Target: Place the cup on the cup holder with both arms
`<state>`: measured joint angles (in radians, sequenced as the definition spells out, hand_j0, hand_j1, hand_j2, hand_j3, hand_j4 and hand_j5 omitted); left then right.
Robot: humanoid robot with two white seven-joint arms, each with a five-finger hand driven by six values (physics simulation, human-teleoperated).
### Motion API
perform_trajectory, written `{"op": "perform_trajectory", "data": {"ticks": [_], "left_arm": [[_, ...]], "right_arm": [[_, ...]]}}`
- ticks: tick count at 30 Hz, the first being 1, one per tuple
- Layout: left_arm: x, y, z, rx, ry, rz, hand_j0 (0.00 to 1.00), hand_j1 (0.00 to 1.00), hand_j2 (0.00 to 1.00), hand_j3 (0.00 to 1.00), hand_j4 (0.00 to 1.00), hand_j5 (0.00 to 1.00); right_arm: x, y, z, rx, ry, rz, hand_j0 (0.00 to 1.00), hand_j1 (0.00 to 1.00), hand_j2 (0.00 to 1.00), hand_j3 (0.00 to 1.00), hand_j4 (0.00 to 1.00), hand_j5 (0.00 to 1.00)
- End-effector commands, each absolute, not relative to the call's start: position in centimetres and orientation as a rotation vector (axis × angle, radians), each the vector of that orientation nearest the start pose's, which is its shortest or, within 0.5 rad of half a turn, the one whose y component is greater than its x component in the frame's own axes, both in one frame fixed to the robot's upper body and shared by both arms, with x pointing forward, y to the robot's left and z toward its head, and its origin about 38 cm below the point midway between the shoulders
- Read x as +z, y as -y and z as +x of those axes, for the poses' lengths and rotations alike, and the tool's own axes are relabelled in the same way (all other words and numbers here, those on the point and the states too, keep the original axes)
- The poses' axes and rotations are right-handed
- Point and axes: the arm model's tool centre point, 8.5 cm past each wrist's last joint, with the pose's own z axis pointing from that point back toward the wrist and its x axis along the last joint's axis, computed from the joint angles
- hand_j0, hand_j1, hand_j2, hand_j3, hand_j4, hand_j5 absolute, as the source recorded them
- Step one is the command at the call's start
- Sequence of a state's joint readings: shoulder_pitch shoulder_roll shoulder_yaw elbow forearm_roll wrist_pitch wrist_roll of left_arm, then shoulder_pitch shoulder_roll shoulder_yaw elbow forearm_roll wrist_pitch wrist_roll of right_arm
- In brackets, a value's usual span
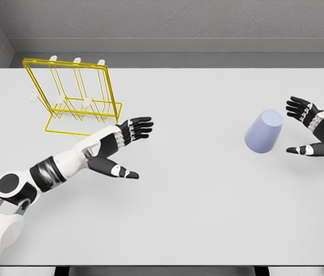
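A pale lavender cup (263,131) stands upside down on the white table (196,207), right of the middle. My right hand (303,127) hovers just to its right, open, fingers spread toward the cup without touching it. A yellow wire cup holder (73,95) with white pegs stands at the back left. My left hand (128,146) reaches over the table just right of the holder's base, open and holding nothing.
A grey wall runs behind the table's far edge. The table's front edge lies along the bottom of the picture.
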<state>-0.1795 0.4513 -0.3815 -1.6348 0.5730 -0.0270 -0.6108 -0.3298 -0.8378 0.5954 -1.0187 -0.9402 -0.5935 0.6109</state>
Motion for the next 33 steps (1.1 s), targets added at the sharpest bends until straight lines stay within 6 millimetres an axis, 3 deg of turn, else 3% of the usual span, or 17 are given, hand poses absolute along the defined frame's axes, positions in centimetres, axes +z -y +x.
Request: {"op": "perform_trajectory", "data": {"ticks": [1, 5, 33], "left_arm": [[11.4, -19.4, 36.6, -0.744, 1.508, -0.788, 1.00, 1.00, 1.00, 1.00, 1.00, 1.00], [11.1, -18.5, 36.5, -0.725, 1.509, -0.813, 1.00, 1.00, 1.00, 1.00, 1.00, 1.00], [11.3, -18.4, 35.7, -0.732, 1.513, -0.823, 1.00, 1.00, 1.00, 1.00, 1.00, 1.00]], "right_arm": [[9.8, 44.5, 38.6, 0.584, 1.572, 0.307, 1.00, 1.00, 1.00, 1.00, 1.00, 1.00], [9.2, 44.2, 38.7, 0.562, 1.529, 0.325, 1.00, 1.00, 1.00, 1.00, 1.00, 1.00], [8.5, 41.4, 39.7, 0.564, 1.527, 0.391, 1.00, 1.00, 1.00, 1.00, 1.00, 1.00]]}}
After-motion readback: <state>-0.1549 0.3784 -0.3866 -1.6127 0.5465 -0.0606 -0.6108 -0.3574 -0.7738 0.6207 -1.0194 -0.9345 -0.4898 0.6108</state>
